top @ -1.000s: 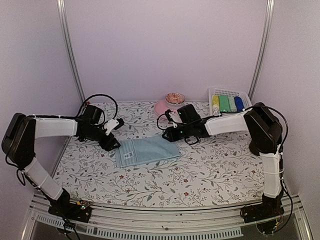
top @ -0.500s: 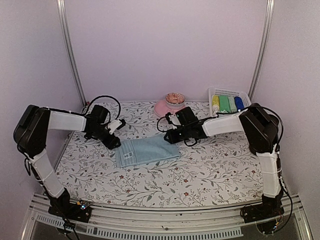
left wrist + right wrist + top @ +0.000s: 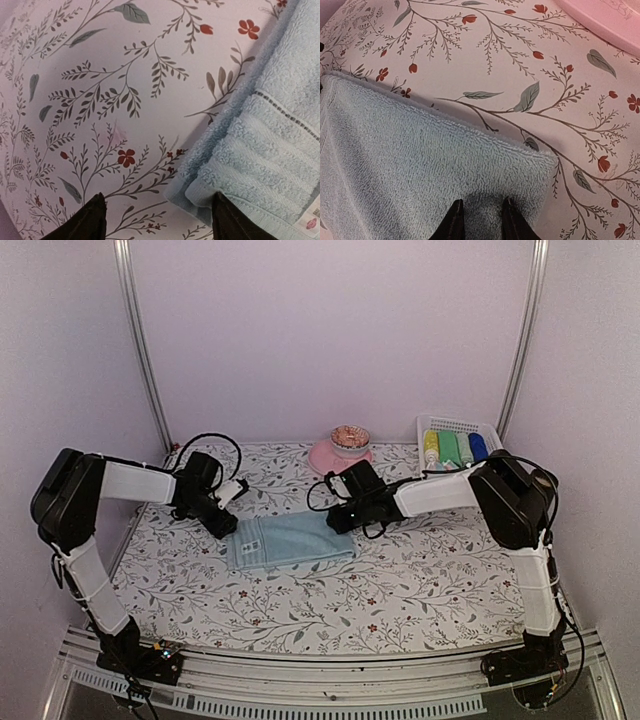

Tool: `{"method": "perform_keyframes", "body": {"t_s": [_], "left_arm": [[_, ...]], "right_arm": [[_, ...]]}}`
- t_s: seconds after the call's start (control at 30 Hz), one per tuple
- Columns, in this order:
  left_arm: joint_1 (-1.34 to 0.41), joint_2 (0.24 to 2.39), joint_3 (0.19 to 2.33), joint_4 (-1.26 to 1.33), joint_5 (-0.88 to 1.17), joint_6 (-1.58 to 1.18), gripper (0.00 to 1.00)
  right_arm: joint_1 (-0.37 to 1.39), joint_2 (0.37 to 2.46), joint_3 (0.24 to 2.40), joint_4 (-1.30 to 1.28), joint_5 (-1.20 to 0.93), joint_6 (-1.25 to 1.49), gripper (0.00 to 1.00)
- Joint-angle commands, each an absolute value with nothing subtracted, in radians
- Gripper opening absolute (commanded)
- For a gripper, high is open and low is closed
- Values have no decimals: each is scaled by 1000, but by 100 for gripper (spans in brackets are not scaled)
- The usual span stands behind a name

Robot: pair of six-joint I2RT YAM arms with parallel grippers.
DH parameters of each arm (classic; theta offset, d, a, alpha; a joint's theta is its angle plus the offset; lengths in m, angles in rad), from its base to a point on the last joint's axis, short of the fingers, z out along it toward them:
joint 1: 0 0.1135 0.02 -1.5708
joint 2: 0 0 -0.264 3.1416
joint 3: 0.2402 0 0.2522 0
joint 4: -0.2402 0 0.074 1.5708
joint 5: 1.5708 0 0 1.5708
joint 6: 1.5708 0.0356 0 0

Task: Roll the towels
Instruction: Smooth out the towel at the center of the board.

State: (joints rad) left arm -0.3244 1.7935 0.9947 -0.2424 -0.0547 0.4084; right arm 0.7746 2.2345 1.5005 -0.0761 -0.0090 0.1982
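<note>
**One pale blue towel lay flat mid-surface, an end effector at each far corner.**

The towel [image 3: 290, 540] lay spread on the floral surface [image 3: 400, 580], its long side running left to right, with a hemmed band and a small label at its left end. The left end effector [image 3: 157, 215] stood spread wide at the towel's far-left corner, one finger [image 3: 230, 222] over the hem and the other on bare surface. The right end effector [image 3: 482, 217] rested on the cloth just inside the far-right corner. Its fingers were partly closed, and I cannot tell whether they pinched any fabric. A pink plate [image 3: 322, 455] sat beyond the towel. At the far right, a white basket [image 3: 458, 423] held rolled cloths [image 3: 452, 446] in yellow, green and blue.
</note>
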Motion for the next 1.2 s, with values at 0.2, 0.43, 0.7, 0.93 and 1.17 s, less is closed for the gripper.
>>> {"method": "perform_keyframes", "body": {"t_s": [0.2,0.43,0.7,0.93,1.17], "left_arm": [[-327,1597,973,-299,-34,462,91],[-439,1550,932,-336,4,476,97],[-520,1598,874,-324,-62,500,97],[-529,1607,829,-345,-104,517,97],[-529,1651,805,-342,-159,519,96]], "right_arm": [[806,2253,1518,-121,53,165,27],[807,2259,1519,-121,54,176,27],[808,2266,1517,-120,46,183,27],[807,2261,1516,-122,57,182,27],[809,2259,1514,-121,57,182,27]]}}
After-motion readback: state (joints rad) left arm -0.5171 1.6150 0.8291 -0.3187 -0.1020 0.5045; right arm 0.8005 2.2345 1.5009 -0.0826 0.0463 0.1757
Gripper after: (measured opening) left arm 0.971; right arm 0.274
